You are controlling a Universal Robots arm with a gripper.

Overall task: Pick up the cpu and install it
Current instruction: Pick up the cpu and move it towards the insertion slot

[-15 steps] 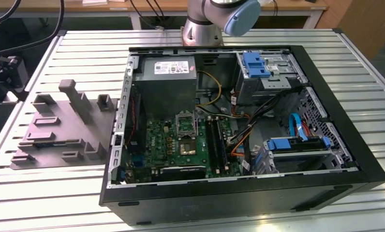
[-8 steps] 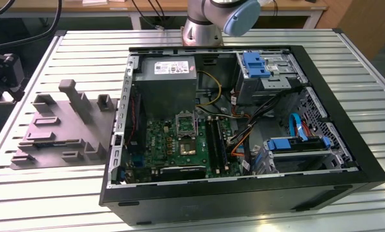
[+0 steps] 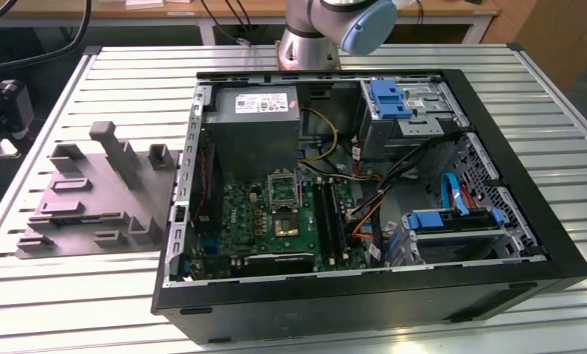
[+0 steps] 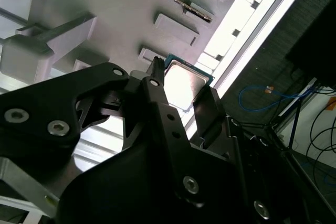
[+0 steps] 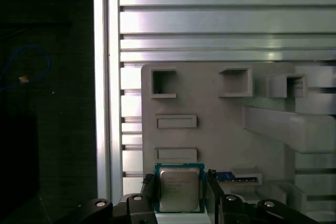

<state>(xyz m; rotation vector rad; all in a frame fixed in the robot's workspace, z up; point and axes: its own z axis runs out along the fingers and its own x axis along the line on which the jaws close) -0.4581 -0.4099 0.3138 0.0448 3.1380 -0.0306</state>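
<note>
In both wrist views the cpu (image 5: 179, 188) (image 4: 185, 83), a small square chip with a silvery top and a thin green rim, sits flat between my gripper's (image 5: 179, 191) (image 4: 184, 92) two black fingers (image 5: 148, 188). The gripper is shut on it by two opposite edges. The chip hangs well above the grey holder plate (image 5: 210, 129) (image 4: 105, 3), over the plate's edge beside a rectangular slot. In the exterior view, the motherboard's metal-framed socket (image 3: 282, 193) lies inside the open computer case (image 3: 372, 295).
The grey holder plate (image 3: 96, 199) with raised posts lies on the slatted metal table (image 3: 77, 295) on the exterior view's left. Cables, drive bays and a power supply (image 3: 259, 125) crowd the case. My arm's base (image 3: 308, 44) stands behind it. The table's edge (image 5: 107, 77) runs beside the plate.
</note>
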